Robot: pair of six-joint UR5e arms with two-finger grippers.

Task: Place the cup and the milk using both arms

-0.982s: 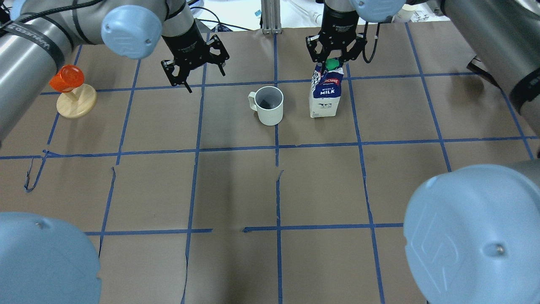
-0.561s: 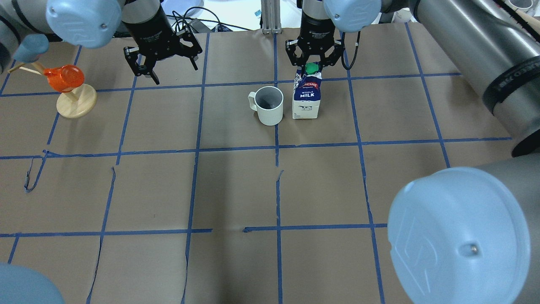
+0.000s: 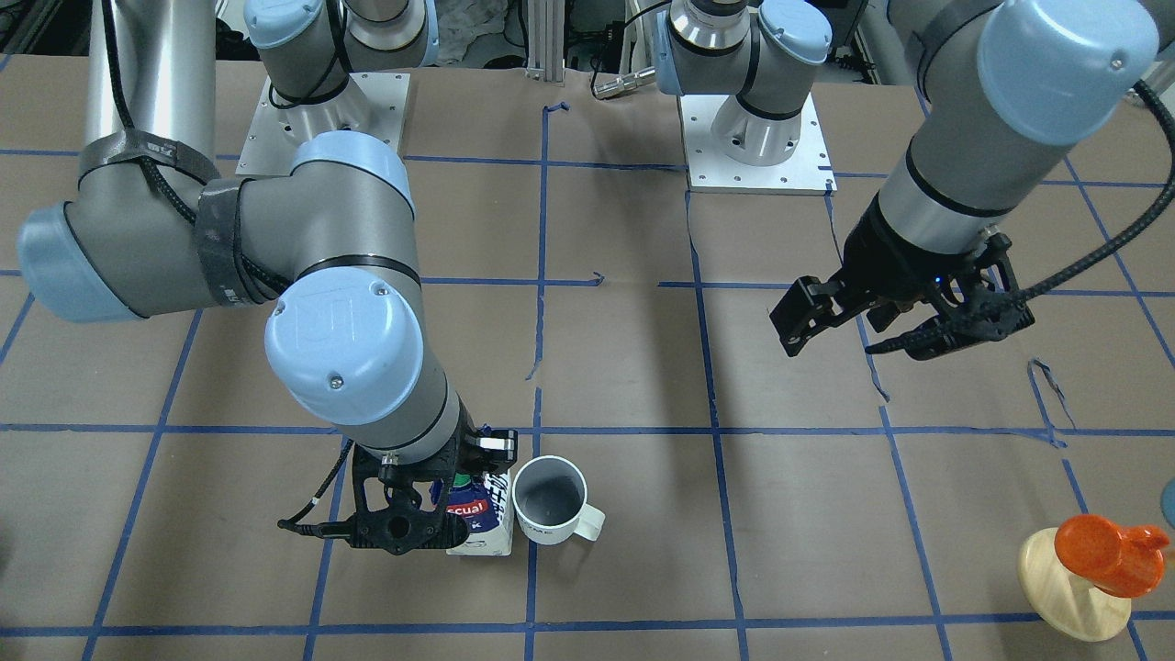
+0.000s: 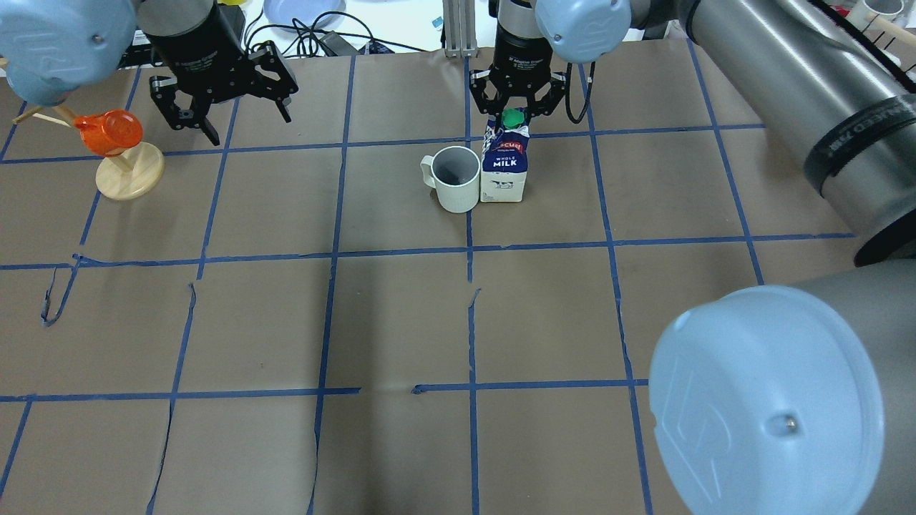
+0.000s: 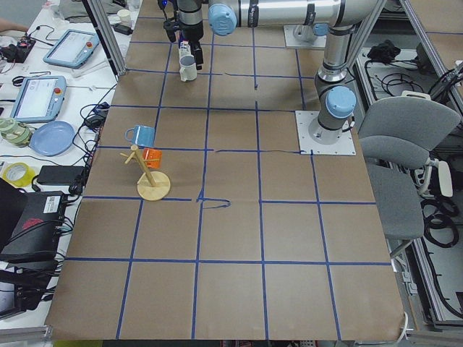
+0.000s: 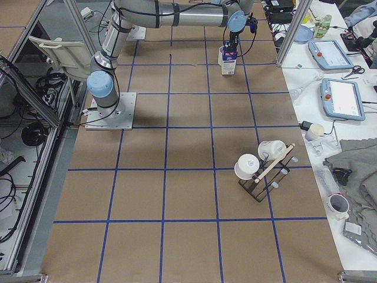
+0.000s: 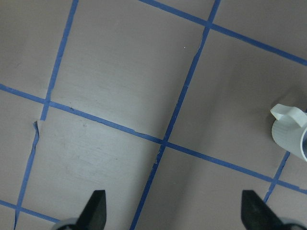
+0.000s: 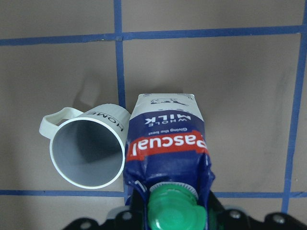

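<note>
The white cup (image 4: 456, 179) stands upright on the brown paper, handle pointing to the view's left. The milk carton (image 4: 504, 168) is upright right against the cup's right side. My right gripper (image 4: 512, 109) is shut on the carton's top, by the green cap. In the right wrist view the carton (image 8: 165, 143) and the cup (image 8: 86, 153) sit side by side. My left gripper (image 4: 222, 100) is open and empty, well left of the cup. In the left wrist view, the cup (image 7: 290, 132) shows at the right edge. The front view shows the milk (image 3: 482, 523) and cup (image 3: 549, 500) together.
A wooden mug tree (image 4: 129, 172) with an orange cup (image 4: 107, 132) stands at the far left, close to my left gripper. Blue tape lines grid the paper. A second rack with white mugs (image 6: 262, 168) stands near the table's right end.
My right gripper has carried the milk leftward until it stands against the cup. My left gripper has moved left, away from the cup, staying open.
</note>
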